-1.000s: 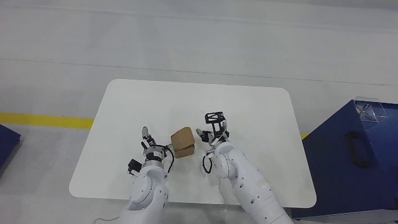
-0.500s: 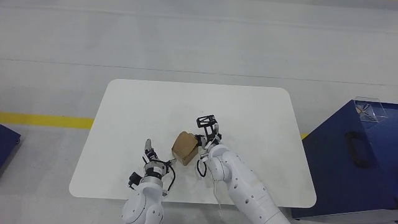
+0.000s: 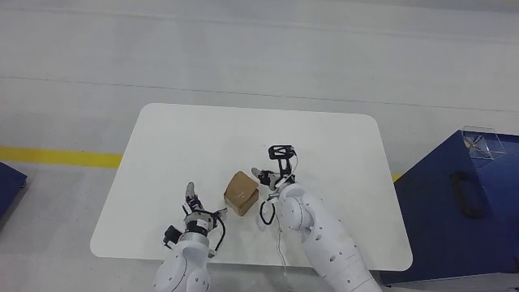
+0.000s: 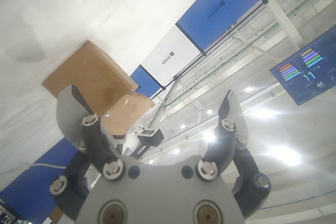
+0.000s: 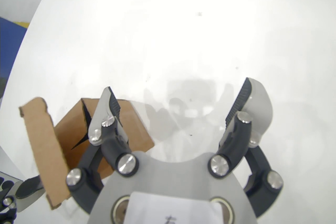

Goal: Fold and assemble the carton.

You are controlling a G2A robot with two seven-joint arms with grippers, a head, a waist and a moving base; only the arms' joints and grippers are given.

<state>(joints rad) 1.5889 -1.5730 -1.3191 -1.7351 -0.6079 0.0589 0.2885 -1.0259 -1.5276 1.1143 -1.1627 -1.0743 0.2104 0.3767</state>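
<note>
From above, the white table [image 3: 243, 130] has rounded corners and a wide bare stretch on its far half. The carton [image 3: 242, 193] sits on the near half, nearer the front edge than the back. It is a small brown cardboard box turned cornerwise. The left gripper [image 3: 203, 203] is just beside it on one side and the right gripper [image 3: 268, 177] on the other. A blue cabinet [image 3: 462, 203] stands past the table's right end, and a yellow line [image 3: 57, 156] runs along the floor to the left.

In the left wrist view, the left gripper [image 4: 151, 101] has its fingers spread wide and nothing between them. The carton [image 4: 92, 70] lies beyond one finger, with a plain brown panel facing the camera. The blue panels [image 4: 218, 12] and the white panel [image 4: 170, 57] behind carry small print. A screen [image 4: 307, 70] shows coloured bars.

In the right wrist view, the right gripper [image 5: 178, 88] is also spread apart and holds nothing, with bare table [image 5: 157, 12] ahead of it. One finger overlaps the carton [image 5: 68, 135], but I cannot tell whether it touches. A loose flap [image 5: 42, 141] with a ragged edge stands up from the carton. A white label [image 5: 170, 212] on the wrist has print that is cut off.
</note>
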